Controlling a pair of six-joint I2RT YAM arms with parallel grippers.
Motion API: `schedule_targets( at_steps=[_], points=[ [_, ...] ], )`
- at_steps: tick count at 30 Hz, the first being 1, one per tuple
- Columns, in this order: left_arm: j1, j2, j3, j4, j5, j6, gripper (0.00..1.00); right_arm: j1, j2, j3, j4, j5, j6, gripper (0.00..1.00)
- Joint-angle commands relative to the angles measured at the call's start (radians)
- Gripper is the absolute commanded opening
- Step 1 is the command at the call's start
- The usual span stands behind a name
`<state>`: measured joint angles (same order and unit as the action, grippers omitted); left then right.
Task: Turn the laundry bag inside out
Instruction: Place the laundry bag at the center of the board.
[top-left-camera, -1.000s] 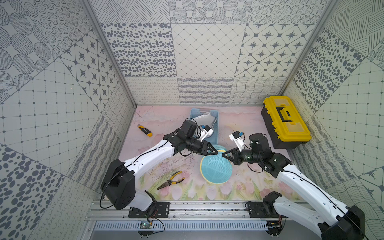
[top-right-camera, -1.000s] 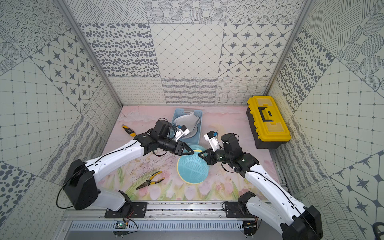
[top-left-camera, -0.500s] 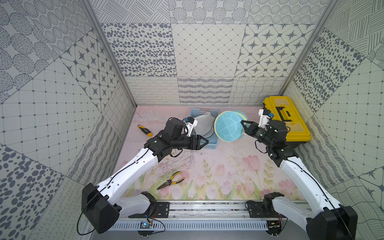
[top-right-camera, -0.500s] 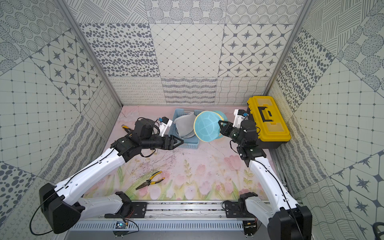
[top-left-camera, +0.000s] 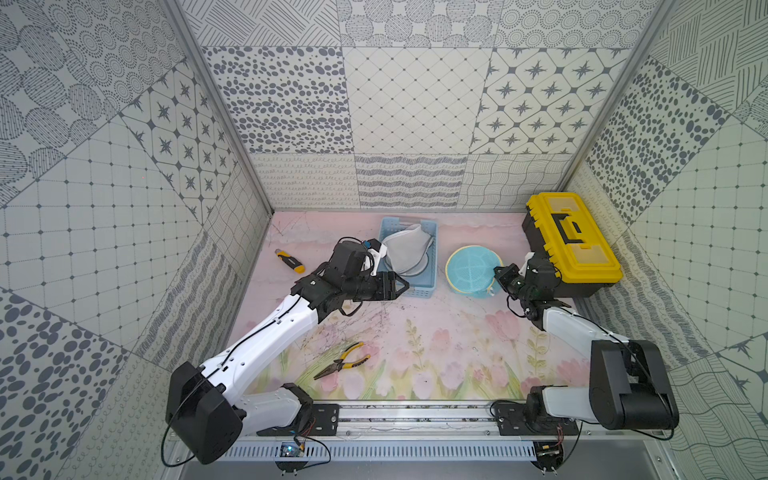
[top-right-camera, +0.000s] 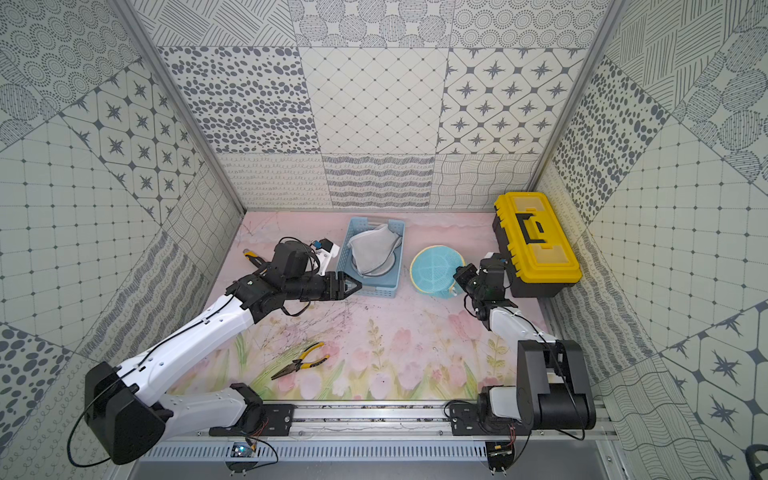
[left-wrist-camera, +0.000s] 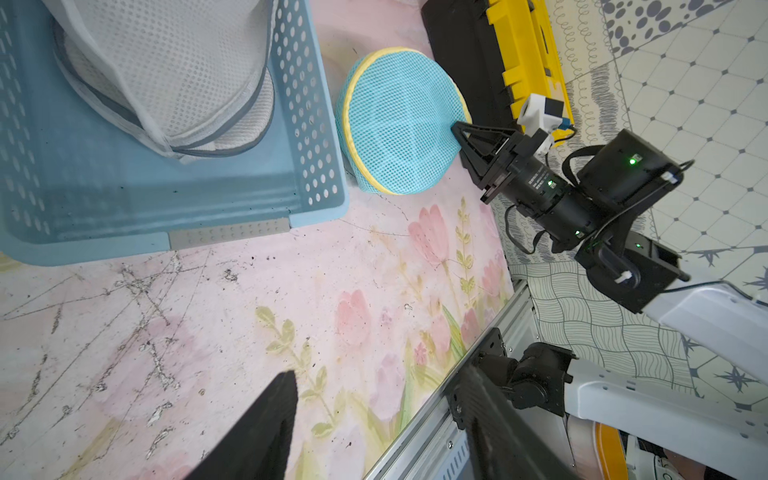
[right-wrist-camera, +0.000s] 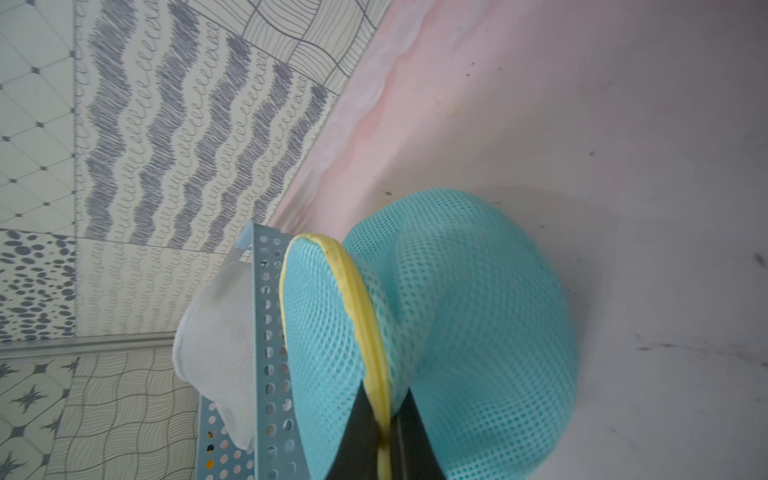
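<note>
A: We start at the right gripper. In the right wrist view its two dark fingers are pinched together on the yellow rim of the turquoise laundry bag, so we call it clamped on the bag.

B: We agree. In the left wrist view the same gripper meets the bag's edge on the side facing the yellow toolbox.

A: And the left gripper? In both top views we see its jaws parted, with nothing between them. It hangs just in front of the blue basket's near wall.

B: Yes, released and empty. In the left wrist view we see only its dark fingers at the frame edge, above the floral mat.

A: Moving outward: the bag stands on the mat between the basket and the toolbox, near the back of the workspace, its round mesh face turned up toward the camera in both top views.

B: A white mesh bag lies in the basket. In the other top view we see the same layout: basket, turquoise bag, toolbox.

A: Farther out, yellow-handled pliers lie on the mat toward the front rail, and a small yellow-and-black tool lies near the left wall.
</note>
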<state>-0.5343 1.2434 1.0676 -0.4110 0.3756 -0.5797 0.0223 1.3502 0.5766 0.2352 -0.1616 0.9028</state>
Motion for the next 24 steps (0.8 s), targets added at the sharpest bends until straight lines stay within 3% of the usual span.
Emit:
schedule_targets(
  at_steps=[1, 4, 7, 11, 16, 19, 24],
  points=[
    [0.013, 0.010, -0.010, 0.011, -0.026, -0.026, 0.69, -0.004, 0.038, 0.005, -0.026, 0.126, -0.029, 0.10],
    [0.018, 0.015, -0.019, 0.022, -0.012, -0.040, 0.70, -0.002, 0.052, 0.004, -0.023, 0.110, -0.020, 0.50],
    [0.023, 0.015, -0.020, 0.016, -0.010, -0.045, 0.71, 0.001, -0.004, -0.001, -0.041, 0.119, -0.007, 0.76],
    [0.033, 0.010, -0.024, 0.010, -0.023, -0.053, 0.72, 0.008, -0.088, 0.006, -0.125, 0.143, 0.002, 0.95],
    [0.041, 0.002, -0.028, -0.006, -0.042, -0.053, 0.72, 0.055, -0.282, -0.024, -0.280, 0.283, 0.030, 0.97],
    [0.046, -0.010, -0.035, -0.017, -0.059, -0.049, 0.73, 0.105, -0.386, -0.021, -0.285, 0.276, -0.037, 0.97],
    [0.055, -0.013, -0.052, -0.025, -0.084, -0.050, 0.72, 0.275, -0.217, 0.199, -0.320, 0.075, -0.335, 0.96]
  ],
)
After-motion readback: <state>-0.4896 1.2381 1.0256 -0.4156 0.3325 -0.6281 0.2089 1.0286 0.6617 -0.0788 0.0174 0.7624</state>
